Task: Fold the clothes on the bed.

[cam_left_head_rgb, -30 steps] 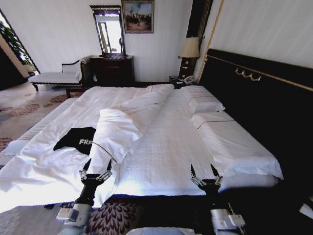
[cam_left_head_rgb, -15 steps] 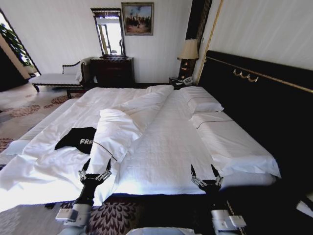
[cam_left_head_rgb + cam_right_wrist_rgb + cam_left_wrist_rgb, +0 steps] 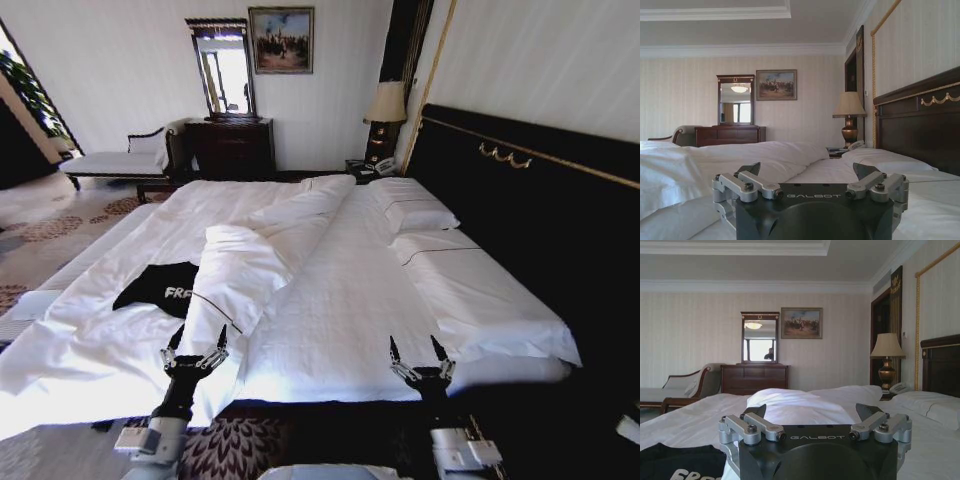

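Nothing on the bed (image 3: 340, 300) has moved since a second ago; the whole head view has shifted a touch, so the camera moved, and both hands sit at the same spots by the near edge.

In the head view the left hand (image 3: 195, 345) hovers at the near edge of the bed, over the hanging duvet (image 3: 240, 270), its two fingers spread wide apart and holding nothing. Whether its fingertips brush the duvet is hard to judge from that angle; they seem just clear of it. The right hand (image 3: 420, 355) hangs at the same edge, well to the right, over the flat sheet, fingers likewise wide apart and empty.

The shirt (image 3: 165, 287) lies on the left part of the bed, black with white letters showing, its right side tucked under a fold of the duvet. It is beyond the left hand and a little to its left, not touched by it. In the left wrist view the shirt (image 3: 682, 462) shows low beside the open hand (image 3: 815, 412), with the duvet bunched behind.

In the right wrist view the right hand (image 3: 807, 172) is open above the sheet, with a pillow (image 3: 885, 160) and the dark headboard (image 3: 925, 125) beyond it.
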Available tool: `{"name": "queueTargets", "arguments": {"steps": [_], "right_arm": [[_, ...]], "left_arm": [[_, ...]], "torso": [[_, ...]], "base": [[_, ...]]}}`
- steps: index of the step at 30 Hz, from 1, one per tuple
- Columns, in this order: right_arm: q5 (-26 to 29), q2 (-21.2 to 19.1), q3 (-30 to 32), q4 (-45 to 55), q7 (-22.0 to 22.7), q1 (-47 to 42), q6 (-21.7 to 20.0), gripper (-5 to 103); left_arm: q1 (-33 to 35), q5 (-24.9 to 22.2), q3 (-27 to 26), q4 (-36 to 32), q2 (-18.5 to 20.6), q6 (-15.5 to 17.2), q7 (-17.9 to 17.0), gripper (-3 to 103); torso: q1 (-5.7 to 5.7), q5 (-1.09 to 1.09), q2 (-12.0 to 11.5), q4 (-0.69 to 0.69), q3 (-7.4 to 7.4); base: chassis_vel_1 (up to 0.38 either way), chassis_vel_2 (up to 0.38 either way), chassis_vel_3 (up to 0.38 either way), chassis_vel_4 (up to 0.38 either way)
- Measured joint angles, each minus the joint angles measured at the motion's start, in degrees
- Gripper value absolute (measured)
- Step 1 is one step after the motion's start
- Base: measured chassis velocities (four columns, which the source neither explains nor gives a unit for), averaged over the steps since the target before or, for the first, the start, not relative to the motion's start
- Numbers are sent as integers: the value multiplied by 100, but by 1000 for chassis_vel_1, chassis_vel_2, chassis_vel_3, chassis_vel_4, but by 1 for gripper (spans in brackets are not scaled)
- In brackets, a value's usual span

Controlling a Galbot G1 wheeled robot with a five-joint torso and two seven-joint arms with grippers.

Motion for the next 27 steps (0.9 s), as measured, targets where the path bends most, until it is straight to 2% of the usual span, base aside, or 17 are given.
{"name": "queueTargets", "arguments": {"steps": [8,27], "right_arm": [[1,-15,5,0,0,0,10,100],[-53,41,-7,-37,-73,7,49,100]], "left_arm": [[4,13,1,13,-16,-28,-6,100],[-23,-1,0,85,-10,-33,-34,100]], "torso": [[1,0,0,0,0],[0,0,0,0,0]], "base": [[-5,93,8,-87],[0,0,0,0]]}}
